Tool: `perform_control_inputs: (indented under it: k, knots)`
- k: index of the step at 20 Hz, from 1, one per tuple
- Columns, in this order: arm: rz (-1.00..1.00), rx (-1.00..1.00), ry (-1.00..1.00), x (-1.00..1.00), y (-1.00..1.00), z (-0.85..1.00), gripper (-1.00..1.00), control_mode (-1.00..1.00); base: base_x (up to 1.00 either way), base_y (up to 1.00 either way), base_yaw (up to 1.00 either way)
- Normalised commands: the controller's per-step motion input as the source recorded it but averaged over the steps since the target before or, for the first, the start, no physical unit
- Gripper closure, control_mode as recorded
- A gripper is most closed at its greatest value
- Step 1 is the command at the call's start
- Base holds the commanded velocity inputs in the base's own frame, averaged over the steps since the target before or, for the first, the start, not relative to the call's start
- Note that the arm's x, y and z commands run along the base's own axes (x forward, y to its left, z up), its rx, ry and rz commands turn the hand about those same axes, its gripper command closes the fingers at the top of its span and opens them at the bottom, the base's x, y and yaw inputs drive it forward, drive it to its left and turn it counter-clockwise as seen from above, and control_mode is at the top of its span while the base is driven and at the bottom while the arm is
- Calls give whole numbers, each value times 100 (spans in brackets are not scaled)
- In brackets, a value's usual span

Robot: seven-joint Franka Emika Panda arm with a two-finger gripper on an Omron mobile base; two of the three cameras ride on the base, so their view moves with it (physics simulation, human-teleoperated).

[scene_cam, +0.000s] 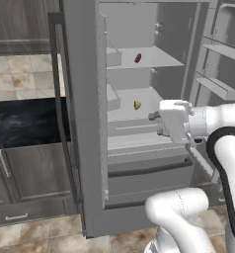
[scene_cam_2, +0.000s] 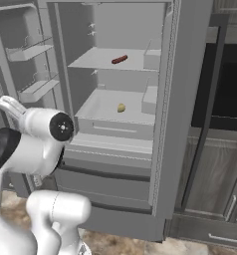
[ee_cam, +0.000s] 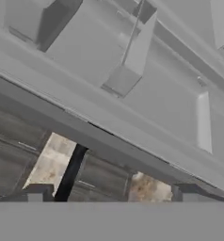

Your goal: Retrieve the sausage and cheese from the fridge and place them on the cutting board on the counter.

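— Closest to the lens, what do you see?

— Two dark fingertips point(ee_cam: 38, 192) of my end effector point(ee_cam: 111, 193) rise at the bottom of the hand view, far apart from each other with nothing between them, so it stands wide and holds nothing. Past them I look at a grey fridge door edge running slantwise, with strips of dark wood-grain cabinet and tan floor tile below it.

— Where is the fridge?

— The fridge point(scene_cam: 85, 148) stands in front of me with both upper doors swung open. In the left base view my white wrist sits in front of the lower shelf area, pointing toward the left door; I cannot make out the fingertips there.

— And the sausage?

— The sausage point(scene_cam_2: 119, 60) lies on the upper shelf, a small dark red oblong near the middle of that shelf in the right base view. In the left base view it shows as a small red spot point(scene_cam: 137, 58) on the same shelf.

— The cheese?

— The cheese point(scene_cam_2: 121, 107) sits one shelf lower, a small yellow chunk alone near the middle. From the left I see it point(scene_cam: 137, 105) just beside my wrist, a little above and to the left, not touching.

— Anything beside the fridge?

— The bench point(scene_cam: 25, 123), black with faint white veins, runs off on the fridge's left side over dark grey cabinets point(scene_cam: 30, 178).
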Motion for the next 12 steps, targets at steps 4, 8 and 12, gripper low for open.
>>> perform_control_inputs:
  k: [4,8,12]
  knots:
    - [-36,-53,0,-43,-74,5,-100,-100,0,0,0]
    - [-35,-61,-5,-12,-49,11,-100,-100,0,0,0]
    - [-32,-67,-4,0,-21,25,-100,-100,0,0,0]
